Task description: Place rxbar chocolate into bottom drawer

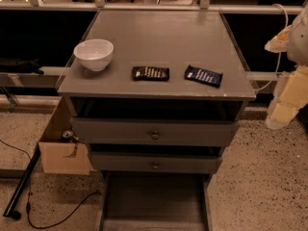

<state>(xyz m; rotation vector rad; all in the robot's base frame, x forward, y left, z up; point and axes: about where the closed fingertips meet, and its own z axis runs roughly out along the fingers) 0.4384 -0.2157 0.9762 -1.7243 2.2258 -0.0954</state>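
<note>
Camera view, left to right: a box (pixel 62 158) stands on the floor against the cabinet (pixel 159 32). On the cabinet top, a white bowl (pixel 94 53) sits near the left edge. The rxbar (pixel 150 73) lies flat near the front edge, apart from the bowl. Below it, the bottom drawer (pixel 154 198) is pulled out. A blue bar (pixel 203 75) lies right of the rxbar, not touching. The gripper (pixel 279 114) hangs beside the cabinet's right side; it is open.
</note>
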